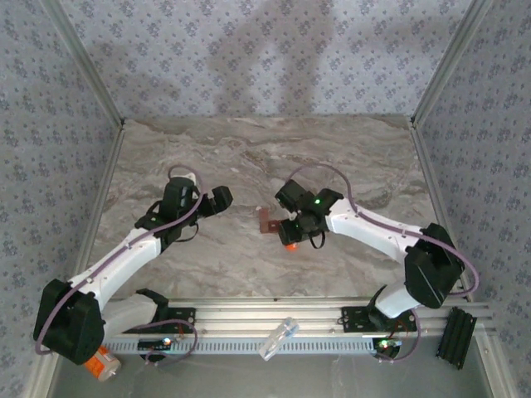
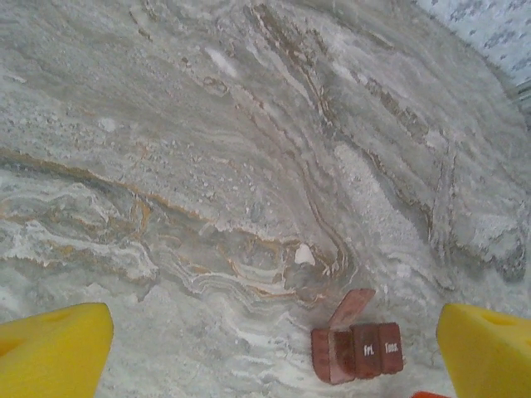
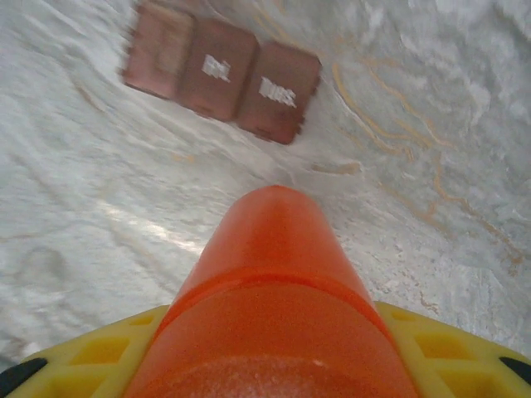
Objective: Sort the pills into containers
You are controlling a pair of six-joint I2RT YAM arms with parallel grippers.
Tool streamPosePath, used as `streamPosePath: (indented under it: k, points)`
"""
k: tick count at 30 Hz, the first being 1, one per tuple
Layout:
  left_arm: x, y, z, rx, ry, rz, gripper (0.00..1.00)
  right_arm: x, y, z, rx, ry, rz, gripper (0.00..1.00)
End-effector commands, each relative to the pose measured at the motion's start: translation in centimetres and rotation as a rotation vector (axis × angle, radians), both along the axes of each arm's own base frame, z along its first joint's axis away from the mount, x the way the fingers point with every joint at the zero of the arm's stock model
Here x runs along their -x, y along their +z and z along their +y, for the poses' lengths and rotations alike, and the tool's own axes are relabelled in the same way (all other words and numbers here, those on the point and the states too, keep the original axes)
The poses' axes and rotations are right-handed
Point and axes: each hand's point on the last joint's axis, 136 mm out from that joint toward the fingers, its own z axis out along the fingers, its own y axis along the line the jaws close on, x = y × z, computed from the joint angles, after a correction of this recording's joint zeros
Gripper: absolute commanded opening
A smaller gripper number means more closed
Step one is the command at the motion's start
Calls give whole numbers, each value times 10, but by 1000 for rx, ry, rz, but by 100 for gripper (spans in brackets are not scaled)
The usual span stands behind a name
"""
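Looking from the top: spotting the little red-brown box (image 1: 265,222) lying flat on the stone table (image 1: 249,157), just beside the right gripper (image 1: 290,238) pinching an orange round thing (image 1: 289,245), the left gripper (image 1: 219,198) hanging apart. Peeking from the left wrist: seeing the red-brown box (image 2: 357,350) between wide-open yellow fingers (image 2: 50,352) holding nothing, one end lid flipped up, white letters on two shut lids. Peeking from the right wrist: seeing three blurry square lids beyond the orange round thing (image 3: 274,274) squeezed between yellow fingers.

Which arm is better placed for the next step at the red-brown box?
Right, probably: the right gripper has the orange round thing between its fingers, near the box. The left gripper is open, empty.
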Motion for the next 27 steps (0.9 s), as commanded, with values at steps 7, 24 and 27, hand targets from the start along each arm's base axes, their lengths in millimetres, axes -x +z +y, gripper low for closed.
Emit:
streamPosePath:
  k: [7,24,27]
  points:
    - [-36,59,13,343,196,-37,100,-58,126,48,-245,-26,-199,28]
    - [-88,109,-27,211,-89,-16,100,-164,180,36,-383,-120,-234,29]
    - [-85,86,-33,-49,-233,-128,99,-171,179,21,-400,-117,-195,30]
